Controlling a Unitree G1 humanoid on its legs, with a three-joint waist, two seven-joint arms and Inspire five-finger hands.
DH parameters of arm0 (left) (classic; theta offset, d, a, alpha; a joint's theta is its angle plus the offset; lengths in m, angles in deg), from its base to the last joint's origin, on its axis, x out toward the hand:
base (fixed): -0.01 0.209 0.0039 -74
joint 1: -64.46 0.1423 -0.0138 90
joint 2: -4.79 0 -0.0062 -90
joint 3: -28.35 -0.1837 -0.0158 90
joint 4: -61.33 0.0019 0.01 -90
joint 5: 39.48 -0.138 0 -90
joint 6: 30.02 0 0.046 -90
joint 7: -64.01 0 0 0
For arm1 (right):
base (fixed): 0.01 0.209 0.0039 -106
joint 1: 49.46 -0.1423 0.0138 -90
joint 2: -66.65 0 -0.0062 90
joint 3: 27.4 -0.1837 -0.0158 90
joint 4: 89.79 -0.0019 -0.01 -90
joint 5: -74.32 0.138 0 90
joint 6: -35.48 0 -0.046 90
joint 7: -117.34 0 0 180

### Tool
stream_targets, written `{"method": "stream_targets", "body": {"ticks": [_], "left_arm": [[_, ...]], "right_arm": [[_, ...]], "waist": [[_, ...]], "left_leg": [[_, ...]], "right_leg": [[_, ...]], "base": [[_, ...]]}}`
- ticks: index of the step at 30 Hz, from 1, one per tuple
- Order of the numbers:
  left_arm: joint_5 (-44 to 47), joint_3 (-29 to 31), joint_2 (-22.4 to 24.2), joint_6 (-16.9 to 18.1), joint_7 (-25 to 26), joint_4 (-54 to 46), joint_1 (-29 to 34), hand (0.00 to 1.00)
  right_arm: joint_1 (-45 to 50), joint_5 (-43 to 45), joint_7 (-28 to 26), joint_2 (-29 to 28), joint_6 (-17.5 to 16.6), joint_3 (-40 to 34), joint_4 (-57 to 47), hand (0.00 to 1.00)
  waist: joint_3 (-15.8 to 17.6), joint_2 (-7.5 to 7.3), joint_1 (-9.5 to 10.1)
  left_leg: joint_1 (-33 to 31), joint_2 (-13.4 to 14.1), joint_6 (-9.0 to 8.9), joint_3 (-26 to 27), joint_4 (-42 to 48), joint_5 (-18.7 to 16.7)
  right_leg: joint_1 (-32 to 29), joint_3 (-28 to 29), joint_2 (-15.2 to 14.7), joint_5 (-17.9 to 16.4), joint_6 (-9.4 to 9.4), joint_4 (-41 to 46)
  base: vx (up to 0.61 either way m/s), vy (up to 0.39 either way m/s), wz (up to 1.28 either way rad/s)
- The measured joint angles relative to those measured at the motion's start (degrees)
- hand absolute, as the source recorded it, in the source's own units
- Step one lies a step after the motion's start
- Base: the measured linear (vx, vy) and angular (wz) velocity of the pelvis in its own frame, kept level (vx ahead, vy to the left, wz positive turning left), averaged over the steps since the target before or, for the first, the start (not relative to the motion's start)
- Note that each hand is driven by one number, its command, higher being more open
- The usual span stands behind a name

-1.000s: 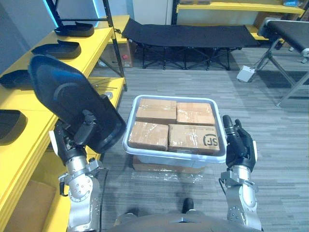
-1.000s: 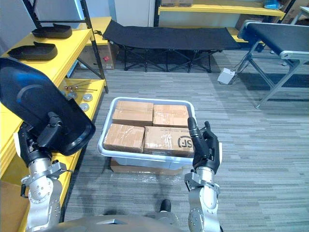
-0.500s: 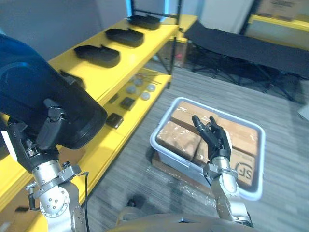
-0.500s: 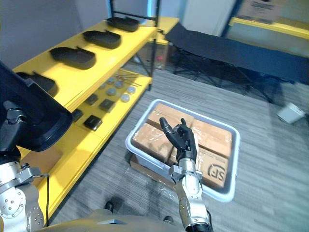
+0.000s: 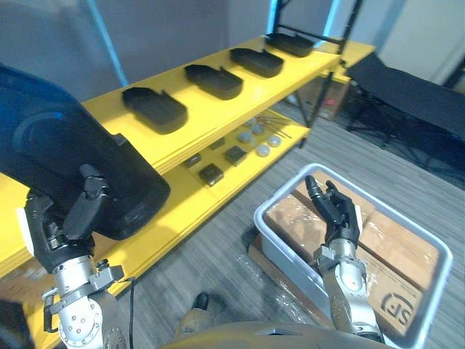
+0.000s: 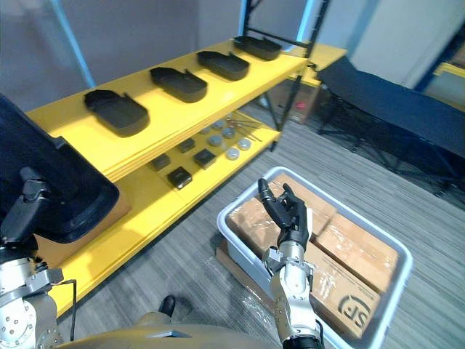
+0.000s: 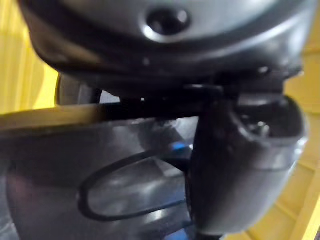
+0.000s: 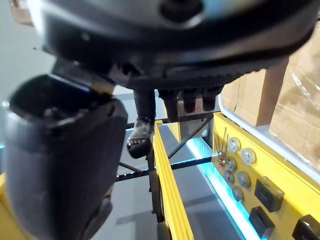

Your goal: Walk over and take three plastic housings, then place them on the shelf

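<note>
Camera has swung left toward the yellow shelf; the right hand, earlier beside the bin's right rim, is now over its boxes.

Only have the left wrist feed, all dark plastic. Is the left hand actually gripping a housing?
Observer: Yes. The left hand is curled round a large black plastic housing, held up beside the yellow shelf.
Operator: Anything on the shelf?
Observer: Four more housings sit in a row on its top level.
Operator: Right hand?
Observer: The right hand is raised with partly curled fingers, holding nothing, seen against the grey bin of cardboard boxes.
</note>
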Motion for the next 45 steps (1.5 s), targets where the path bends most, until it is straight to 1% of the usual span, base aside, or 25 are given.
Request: {"method": "stream_targets", "body": {"ticks": [1, 2, 3, 4, 7, 9, 11, 12, 14, 18, 20, 22, 23, 26, 27, 28, 29, 30, 32, 35, 38, 40, 45], "left_arm": [[0.3, -1.1, 0.1, 0.6, -0.7, 0.0, 0.0, 0.0], [0.4, -1.6, 0.2, 1.1, -0.8, 0.0, 0.1, 0.0], [0.4, -1.8, 0.2, 2.4, -0.9, 0.0, 0.0, 0.0], [0.4, -1.6, 0.2, 3.4, -0.8, 0.0, 0.0, 0.0], [1.7, -1.5, 0.1, 3.9, -0.7, 0.0, -0.1, 0.0], [1.7, -1.8, -0.1, 3.9, -0.8, 0.0, -0.3, 0.0], [1.7, -2.5, -0.5, 3.9, -0.8, 0.0, -0.4, 0.0], [1.7, -3.1, -0.8, 3.9, -0.8, 0.0, -0.6, 0.0], [1.7, -4.4, -1.4, 3.9, -0.9, 0.0, -2.2, 0.0], [2.0, -6.1, -1.5, 3.9, -1.6, 0.0, -4.5, 0.0], [2.8, -7.4, -1.6, 3.9, -2.6, 0.0, -5.4, 0.0], [3.8, -8.8, -1.6, 3.9, -3.0, 0.0, -5.7, 0.0], [4.2, -11.1, -1.6, 3.7, -3.2, 0.0, -6.8, 0.0], [4.2, -13.1, -1.8, 3.4, -3.2, 0.0, -8.1, 0.0], [4.3, -14.0, -2.1, 3.3, -3.3, 0.0, -8.9, 0.0], [4.3, -14.8, -2.7, 3.2, -3.3, 0.1, -9.6, 0.0], [4.3, -15.1, -3.1, 3.2, -3.2, 0.1, -9.9, 0.0], [4.2, -15.9, -3.8, 3.0, -2.9, 0.1, -10.4, 0.0], [4.3, -16.7, -4.6, 2.6, -2.4, 0.2, -11.3, 0.0], [4.3, -17.6, -5.4, 1.3, -0.8, 0.5, -11.9, 0.0], [4.7, -18.6, -5.4, 0.3, -0.3, 0.5, -12.2, 0.0], [4.7, -18.8, -5.4, -0.6, -0.2, 0.6, -12.9, 0.0], [4.3, -18.8, -5.7, -0.7, 2.1, 0.9, -14.0, 0.0]], "right_arm": [[0.2, -1.6, 1.2, 0.6, 0.0, -1.2, 0.0, 0.0], [0.2, -1.6, 1.6, 0.9, 0.0, -1.5, 0.0, 1.0], [0.1, -1.6, 2.3, 0.9, 0.0, -1.7, 0.1, 1.0], [-0.1, -1.6, 2.3, 0.6, -0.1, -1.4, 0.2, 1.0], [-0.4, -1.8, 3.0, -0.6, -0.7, -1.0, 0.3, 1.0], [-0.4, -2.7, 4.0, -0.7, -0.8, -1.1, 0.4, 1.0], [-0.4, -2.7, 4.9, -0.7, -1.1, -1.3, 0.3, 1.0], [-0.2, -2.7, 5.0, -0.9, -1.1, -1.7, 0.4, 1.0], [0.1, -2.7, 5.4, -1.3, -1.1, -2.4, 0.4, 1.0], [1.8, -3.8, 6.9, -2.1, -1.2, -2.4, 0.3, 1.0], [2.1, -4.5, 8.4, -2.7, -1.1, -2.4, 0.3, 1.0], [2.7, -6.1, 9.4, -2.7, -1.1, -2.5, 0.1, 1.0], [4.2, -6.1, 10.1, -2.8, -0.8, -3.0, -1.5, 1.0], [6.2, -7.0, 11.3, -3.2, -0.1, -4.2, -4.6, 1.0], [7.2, -9.0, 12.4, -3.3, 0.1, -5.1, -5.8, 1.0], [8.2, -10.4, 13.0, -3.3, 0.6, -5.9, -6.9, 1.0], [8.8, -10.5, 13.3, -3.3, 0.6, -6.3, -7.5, 1.0], [9.5, -10.5, 13.7, -3.3, 0.8, -7.1, -8.0, 1.0], [10.7, -10.5, 13.9, -3.3, 1.0, -8.3, -8.7, 1.0], [12.0, -10.4, 13.6, -3.3, 1.2, -10.1, -8.8, 1.0], [14.6, -10.3, 13.0, -3.4, 1.2, -10.7, -9.8, 1.0], [15.3, -10.1, 12.3, -3.7, 1.1, -11.1, -10.0, 1.0], [14.8, -7.6, 8.4, -5.1, 0.6, -11.2, -10.1, 1.0]], "waist": [[0.5, 0.9, 0.33], [0.6, 1.15, 0.57], [0.9, 1.38, 0.66], [1.1, 1.45, 0.84], [1.8, 0.82, 0.66], [2.1, 0.37, 0.21], [2.3, 0.09, -1.06], [2.3, 0.07, -1.38], [2.3, 0.13, -2.44], [2.3, 0.18, -2.85], [2.2, 0.36, -4.11], [2.2, 0.41, -4.63], [2.2, 0.4, -4.94], [2.2, 0.42, -6.17], [2.2, 0.4, -7.0], [2.2, 0.39, -7.51], [2.2, 0.4, -7.81], [2.2, 0.46, -8.5], [2.2, 0.59, -8.95], [2.3, 0.67, -10.82], [2.3, 0.7, -11.93], [2.3, 0.68, -12.0], [2.3, 0.53, -11.88]], "left_leg": [[0.0, -0.3, -3.16, 1.0, -0.1, 2.2], [0.0, -0.6, -3.99, 1.2, -0.3, 2.7], [0.3, -1.3, -4.75, 1.4, -0.9, 3.2], [0.6, -1.3, -5.5, 2.0, -1.1, 2.9], [1.9, -1.3, -6.28, 4.6, -1.2, 2.4], [2.6, -1.3, -6.29, 6.1, -1.8, 2.4], [2.6, -1.4, -6.28, 7.3, -1.8, 2.4], [2.7, -1.4, -6.28, 7.8, -2.0, 2.4], [3.0, -1.6, -6.49, 8.6, -3.0, 2.9], [5.2, -1.6, -6.92, 10.4, -5.1, 3.4], [5.7, -1.5, -7.06, 11.5, -5.9, 3.5], [5.8, -1.4, -7.16, 12.2, -6.0, 3.6], [6.2, -1.3, -7.26, 13.1, -6.2, 3.5], [7.0, -1.1, -7.61, 14.9, -6.2, 3.1], [7.4, -1.1, -7.62, 15.8, -6.2, 2.9], [7.9, -0.9, -7.76, 16.9, -6.2, 2.5], [8.1, -0.9, -7.83, 17.5, -6.2, 2.4], [8.6, -0.6, -7.98, 18.8, -6.2, 2.0], [8.9, -0.2, -8.1, 20.4, -6.2, 1.6], [10.0, 0.2, -8.54, 23.1, -6.0, 0.5], [10.8, 0.2, -8.88, 24.2, -5.6, -0.3], [10.8, 0.3, -8.99, 24.4, -5.3, -0.6], [10.7, 0.3, -9.19, 24.2, -4.0, -1.8]], "right_leg": [[0.3, -0.3, -0.9, -0.8, 0.81, 1.6], [0.2, -0.1, -1.3, -1.1, 1.01, 2.1], [-0.2, 0.7, -2.1, -1.7, 1.51, 2.9], [-0.5, 1.7, -2.4, -2.1, 1.32, 3.2], [-1.1, 5.0, -3.0, -2.2, 1.29, 3.4], [-1.7, 7.0, -3.0, -2.4, 1.53, 3.4], [-2.6, 8.9, -3.0, -2.3, 1.55, 3.3], [-2.9, 9.7, -3.1, -2.1, 1.42, 3.2], [-3.6, 11.0, -3.2, -1.6, 1.91, 3.1], [-3.8, 12.6, -3.2, -1.3, 2.34, 2.8], [-4.6, 13.8, -3.1, -1.2, 2.34, 2.8], [-4.8, 14.4, -3.0, -0.9, 2.36, 2.6], [-5.2, 15.4, -2.9, -0.5, 2.36, 2.3], [-5.2, 17.0, -2.8, 0.1, 2.36, 1.2], [-5.2, 17.7, -2.7, 0.5, 2.4, 0.6], [-5.5, 18.9, -2.6, 0.7, 2.38, 0.5], [-5.6, 19.5, -2.5, 0.9, 2.36, 0.3], [-5.8, 20.8, -2.2, 1.4, 2.3, -0.5], [-6.8, 22.9, -1.6, 2.2, 2.14, -1.2], [-8.2, 26.4, -1.2, 2.7, 2.06, -1.2], [-8.6, 28.0, -1.1, 2.8, 2.1, -1.3], [-8.6, 28.3, -1.0, 2.8, 2.11, -1.4], [-8.3, 28.8, -1.0, 3.2, 2.14, -2.1]], "base": [[0.01, 0.081, 0.63], [-0.01, 0.112, 0.53], [-0.04, 0.093, 0.13], [-0.05, 0.077, -0.01], [-0.04, 0.047, -0.35], [-0.06, 0.033, -0.32], [-0.04, 0.023, -0.22], [-0.01, 0.025, -0.19], [0.02, 0.015, -0.17], [0.03, -0.015, -0.25], [0.03, -0.022, -0.22], [0.04, -0.016, -0.22], [0.03, -0.011, -0.29], [0.02, 0.003, -0.33], [0.0, 0.02, -0.4], [0.0, 0.018, -0.43], [-0.02, 0.022, -0.51], [-0.02, 0.023, -0.56], [-0.03, 0.025, -0.59], [0.0, 0.017, -0.51], [0.02, 0.017, -0.31], [0.02, 0.006, -0.12], [0.01, 0.008, -0.07]]}}
